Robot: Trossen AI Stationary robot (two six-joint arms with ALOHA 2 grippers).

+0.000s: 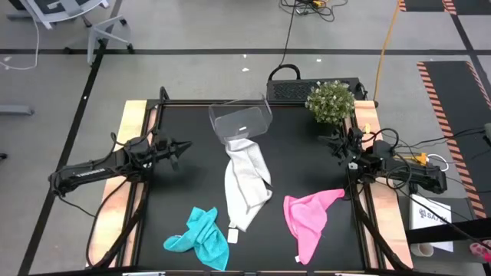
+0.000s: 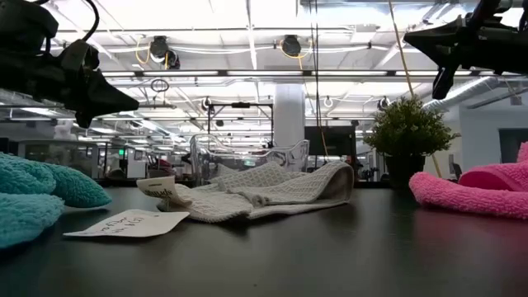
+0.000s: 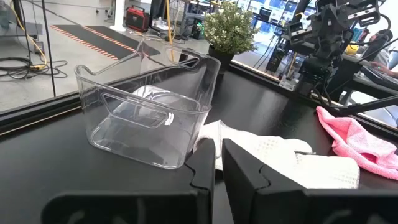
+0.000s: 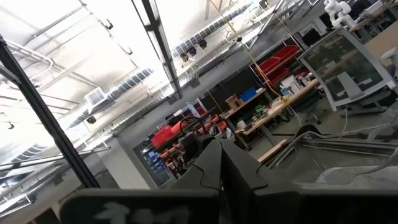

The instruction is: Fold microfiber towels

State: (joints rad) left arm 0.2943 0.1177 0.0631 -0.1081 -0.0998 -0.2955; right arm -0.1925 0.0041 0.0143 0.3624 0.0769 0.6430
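The grey-white towel [image 1: 247, 184] lies crumpled in a long strip down the table's middle, its far end at the clear bin [image 1: 240, 120], and a white tag [image 1: 232, 235] lies at its near end. The teal towel [image 1: 201, 239] lies bunched at the near left. The pink towel [image 1: 311, 218] lies bunched at the near right. My left gripper [image 1: 186, 146] is shut and empty, in the air left of the bin, pointing right. My right gripper [image 1: 324, 139] is shut and empty, in the air at the right, near the plant.
A potted plant [image 1: 331, 101] stands at the table's far right corner, with a dark box [image 1: 288, 90] beside it. The bin stands at the far middle. Bare black tabletop [image 1: 176, 192] shows between the towels. Wooden strips edge the table's left and right sides.
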